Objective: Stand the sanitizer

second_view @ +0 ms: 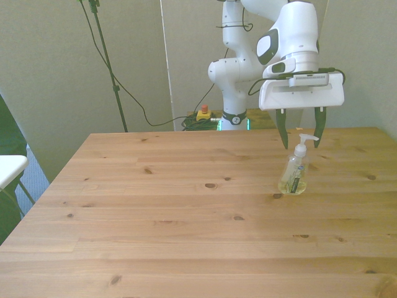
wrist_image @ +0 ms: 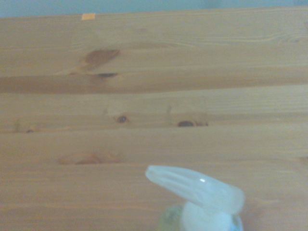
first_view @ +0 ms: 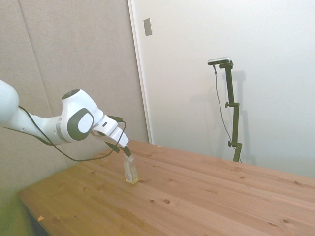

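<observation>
— Clear bottle (second_view: 294,174) looks upright already, on the table (second_view: 155,217) at the front view's right?
— Seems so. Gripper (second_view: 301,144) is spread around its pump; next, I'd lift straight off.

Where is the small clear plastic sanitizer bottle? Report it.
The small clear sanitizer bottle stands upright on the wooden table, front view's right, directly below the open gripper.

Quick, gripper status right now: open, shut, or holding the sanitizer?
Gripper: open, one finger on each side of the pump top of the sanitizer, not clamped on it; the bottle stands upright on the table.
</observation>
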### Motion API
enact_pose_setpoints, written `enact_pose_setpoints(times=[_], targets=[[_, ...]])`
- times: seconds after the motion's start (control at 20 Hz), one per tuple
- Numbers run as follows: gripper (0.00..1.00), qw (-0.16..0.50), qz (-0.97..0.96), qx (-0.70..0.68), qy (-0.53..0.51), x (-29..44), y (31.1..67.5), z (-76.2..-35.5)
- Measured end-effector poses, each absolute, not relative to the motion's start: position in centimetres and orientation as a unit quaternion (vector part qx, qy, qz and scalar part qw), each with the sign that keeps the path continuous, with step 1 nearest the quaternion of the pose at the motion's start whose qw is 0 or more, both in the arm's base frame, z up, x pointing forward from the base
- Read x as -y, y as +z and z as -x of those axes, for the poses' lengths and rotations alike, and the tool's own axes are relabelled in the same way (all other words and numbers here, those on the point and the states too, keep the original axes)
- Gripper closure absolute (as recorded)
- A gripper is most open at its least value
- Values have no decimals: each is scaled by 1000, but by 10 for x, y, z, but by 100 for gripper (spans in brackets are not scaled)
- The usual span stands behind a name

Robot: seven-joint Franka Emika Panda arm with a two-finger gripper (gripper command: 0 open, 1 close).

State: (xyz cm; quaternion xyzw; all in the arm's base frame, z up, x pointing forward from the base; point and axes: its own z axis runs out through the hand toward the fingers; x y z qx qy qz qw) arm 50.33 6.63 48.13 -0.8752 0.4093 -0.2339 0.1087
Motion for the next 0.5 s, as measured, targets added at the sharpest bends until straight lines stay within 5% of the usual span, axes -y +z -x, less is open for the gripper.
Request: enact_pose_setpoints(times=[0.5], targets=[[0,65,914,-397,-58,-40,481,-471]])
